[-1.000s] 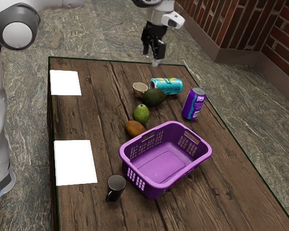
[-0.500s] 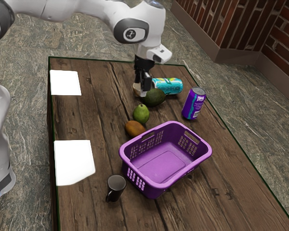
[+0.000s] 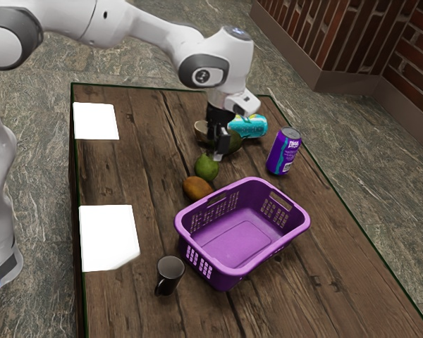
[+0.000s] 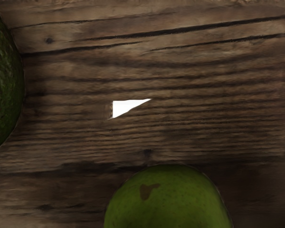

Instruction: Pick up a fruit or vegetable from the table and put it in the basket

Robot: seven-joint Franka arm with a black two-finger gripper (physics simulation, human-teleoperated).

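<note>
Toward the pear (image 3: pixel 206 170) the tool (image 3: pixel 218 152) has shifted; the pear sits just below it. Its opening and any hold I can't tell. Centre it squarely before descending.

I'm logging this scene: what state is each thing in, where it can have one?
Basket, upright, empty
Teal can, on its side
Purple can, upright
Mug, upright
Bowl, upright, partly hidden
Pear, on the table
Avocado, on the table
Brown fruit, on the table
Gripper, above the table; open or shut unclear
</note>
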